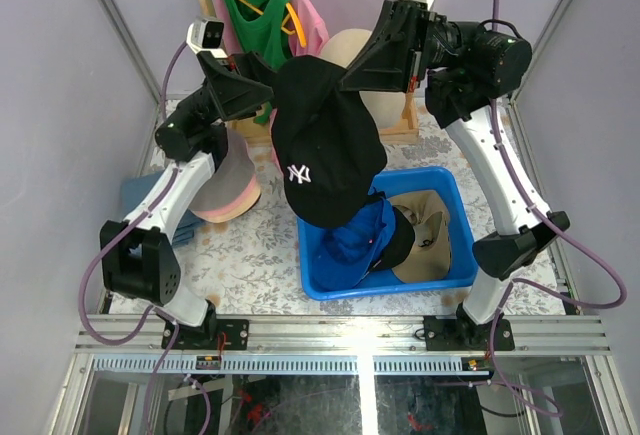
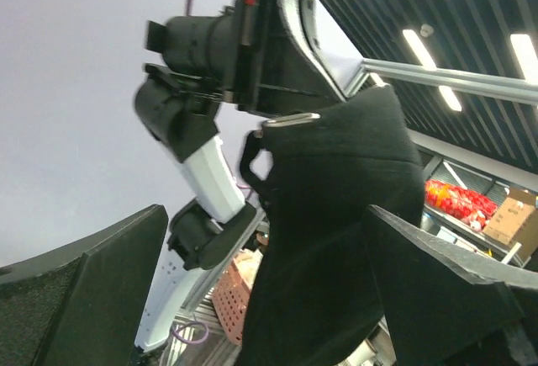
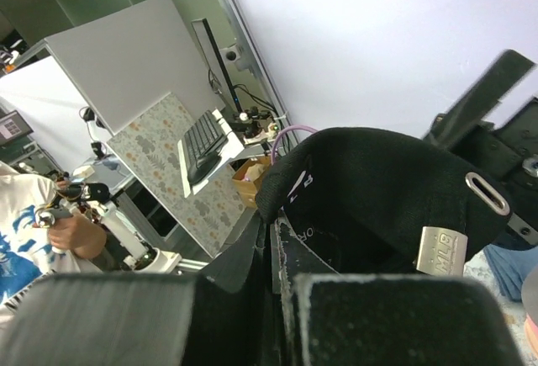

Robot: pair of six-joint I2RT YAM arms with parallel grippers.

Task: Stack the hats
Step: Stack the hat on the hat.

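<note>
Hanging: black cap (image 1: 322, 160), cloth edge pinched in right gripper (image 1: 338, 75) | left gripper (image 1: 263, 92) spread wide, empty, just beside cap | cap over far left corner of blue bin (image 1: 446, 187)

The left arm (image 1: 186, 193) and the right arm (image 1: 497, 165) are both made of long white tubes joined by fat black round parts. Each one stands on a small black plate (image 1: 228, 333) on a silver rail (image 1: 340, 335). A thin purple cable (image 1: 97, 270) loops along each arm, a little white camera box (image 1: 205, 33) sits near each wrist, and the left gripper (image 2: 265, 240) has two big black fingers (image 2: 101, 299) shaped like wedges, with rough, bumpy faces.
</note>
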